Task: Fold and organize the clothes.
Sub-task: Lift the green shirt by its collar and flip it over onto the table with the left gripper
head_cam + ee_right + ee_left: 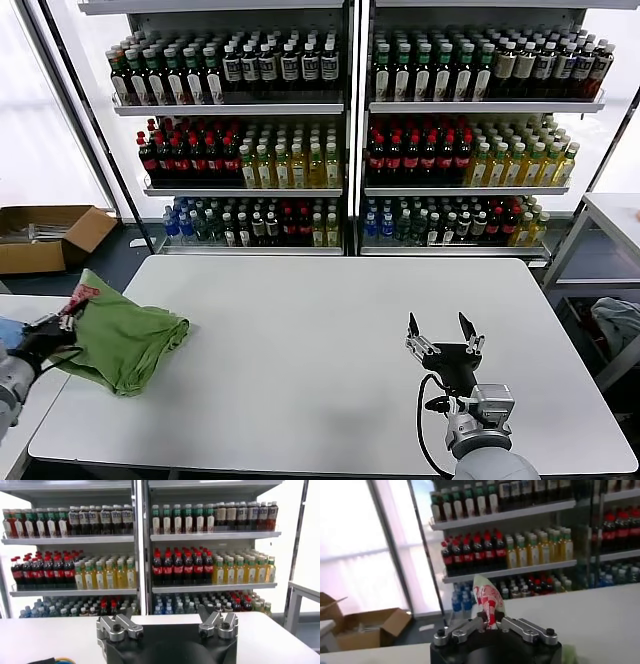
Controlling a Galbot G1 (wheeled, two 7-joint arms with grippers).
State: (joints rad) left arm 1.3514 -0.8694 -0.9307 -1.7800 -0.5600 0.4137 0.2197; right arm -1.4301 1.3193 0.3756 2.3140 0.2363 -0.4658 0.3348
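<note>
The light green polo shirt (125, 338) lies bunched at the left end of the white table (330, 350), its red-and-white print (84, 294) turned up at the far corner. My left gripper (62, 322) is shut on that printed corner at the table's left edge. In the left wrist view the printed cloth (488, 597) stands pinched between the closed fingers of the left gripper (492, 623). My right gripper (442, 328) is open and empty, pointing forward above the table's front right. In the right wrist view the right gripper (169, 616) holds nothing.
Shelves of bottles (340, 130) stand behind the table. A cardboard box (45, 235) sits on the floor at the back left. A second table (615, 215) stands at the right. A blue cloth (8, 330) shows at the left edge.
</note>
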